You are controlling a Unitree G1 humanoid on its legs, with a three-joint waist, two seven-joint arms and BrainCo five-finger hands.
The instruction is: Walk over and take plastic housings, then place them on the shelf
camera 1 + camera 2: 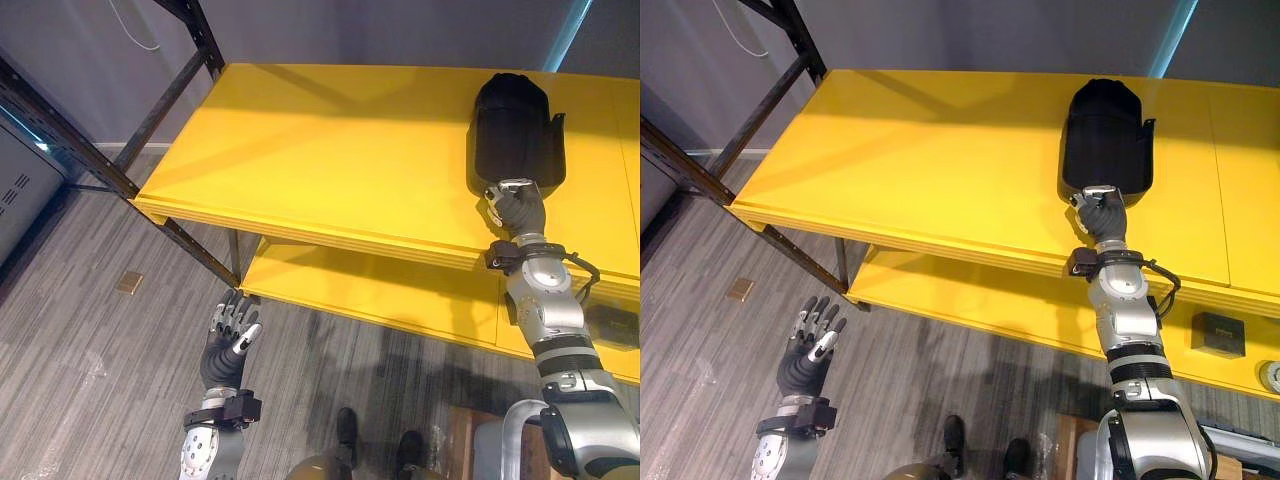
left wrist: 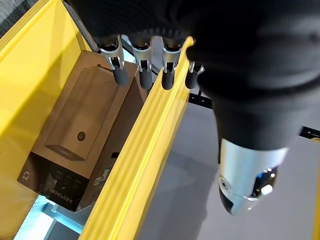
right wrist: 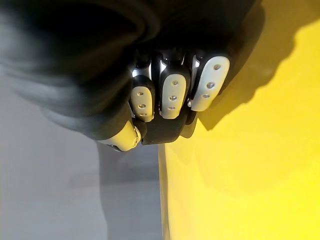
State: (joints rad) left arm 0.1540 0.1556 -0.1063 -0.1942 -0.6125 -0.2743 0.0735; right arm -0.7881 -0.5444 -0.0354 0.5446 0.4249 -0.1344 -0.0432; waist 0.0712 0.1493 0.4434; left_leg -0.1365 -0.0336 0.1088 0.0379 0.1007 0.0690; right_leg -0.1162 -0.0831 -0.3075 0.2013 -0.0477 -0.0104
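Risk: the black plastic housing (image 1: 1105, 135) lies flat on the top yellow shelf (image 1: 920, 150), upper right of frame, with its near end not far from the front edge. If you pull the arm back before the fingers let go, you likely drag it off. Right hand (image 1: 1102, 215): fingers curled tight on that near end, 1 housing held. Left hand (image 1: 810, 350): lower left, fingers straight and spread, holding nothing.

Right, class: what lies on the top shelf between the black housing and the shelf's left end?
Nothing: from the black housing leftward, the yellow top shelf is bare, seen in both eye views.
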